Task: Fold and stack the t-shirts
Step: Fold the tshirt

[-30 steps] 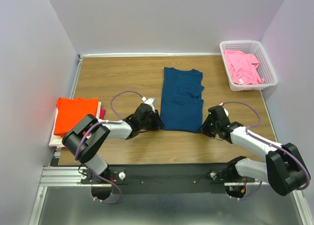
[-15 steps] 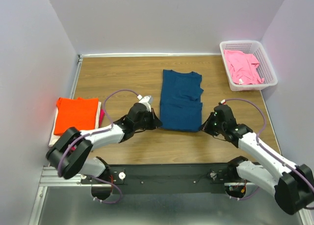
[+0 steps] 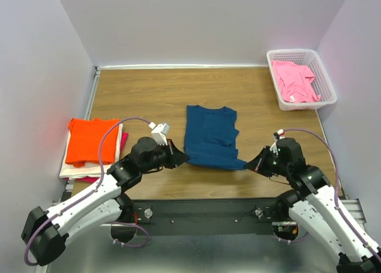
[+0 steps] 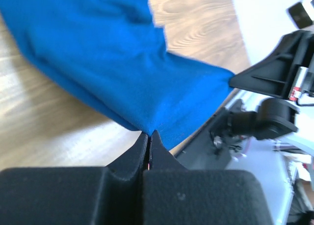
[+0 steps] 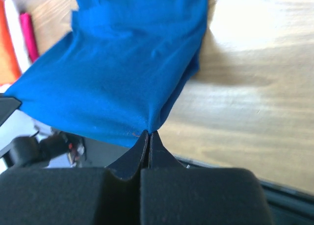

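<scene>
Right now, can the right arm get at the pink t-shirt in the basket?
Probably not yet. The basket is open-topped with nothing over the pink t-shirt, but the right pincer is shut on a corner of the navy t-shirt, so it must let go first.

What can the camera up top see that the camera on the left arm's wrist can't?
Only the top view shows the folded orange t-shirt and the pink t-shirt in the white basket. Only the left wrist view shows, close up, the left end effector shut on a corner of the blue t-shirt. Both show that blue t-shirt, the wooden table, and the right end effector holding the other near corner.
</scene>
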Tool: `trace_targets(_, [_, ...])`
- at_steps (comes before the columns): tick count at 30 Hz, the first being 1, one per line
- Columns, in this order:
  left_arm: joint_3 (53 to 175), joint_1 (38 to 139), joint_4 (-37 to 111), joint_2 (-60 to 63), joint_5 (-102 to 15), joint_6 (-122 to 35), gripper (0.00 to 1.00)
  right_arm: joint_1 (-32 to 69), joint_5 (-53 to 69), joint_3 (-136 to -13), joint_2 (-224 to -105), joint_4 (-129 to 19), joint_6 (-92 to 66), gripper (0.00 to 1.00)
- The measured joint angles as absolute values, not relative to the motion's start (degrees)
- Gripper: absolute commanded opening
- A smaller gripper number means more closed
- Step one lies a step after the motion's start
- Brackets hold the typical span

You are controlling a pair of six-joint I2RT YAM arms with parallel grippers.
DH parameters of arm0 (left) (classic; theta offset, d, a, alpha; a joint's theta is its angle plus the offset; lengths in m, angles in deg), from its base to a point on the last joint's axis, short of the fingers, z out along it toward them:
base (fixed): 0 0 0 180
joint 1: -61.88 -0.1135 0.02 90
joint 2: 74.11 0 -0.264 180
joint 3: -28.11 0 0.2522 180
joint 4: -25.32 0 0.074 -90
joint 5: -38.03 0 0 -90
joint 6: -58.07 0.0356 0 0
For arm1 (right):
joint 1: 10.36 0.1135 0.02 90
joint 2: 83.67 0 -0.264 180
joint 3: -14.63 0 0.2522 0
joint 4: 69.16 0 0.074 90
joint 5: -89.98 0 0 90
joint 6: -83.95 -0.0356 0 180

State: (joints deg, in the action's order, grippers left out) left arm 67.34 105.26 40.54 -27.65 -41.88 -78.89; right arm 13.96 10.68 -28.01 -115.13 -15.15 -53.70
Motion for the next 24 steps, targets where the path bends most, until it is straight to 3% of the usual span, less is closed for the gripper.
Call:
trace_targets(5, [68.7,105.5,46.4,-31.8,-41.9,-80.0,0.0,14.0,12.3,-33.5,-116.2,-11.9,-53.9,0.0])
trace_targets(11, [73.7,105.4,49.1,-27.6,-42.5,-79.2,0.0,13.9,9.2,-41.6,-124.0,-12.4,-53.3,0.0])
trace_targets(18, [77.5,104.2,49.1,-22.9,-42.6,-77.3,0.0,13.9,6.9,-44.2,-134.6,-17.2,-51.8,0.0])
trace_targets(24, [77.5,103.1,49.0,-22.6,-42.5,-77.1,0.0,13.9,5.7,-45.5,-136.1,-18.6,-51.0,0.0])
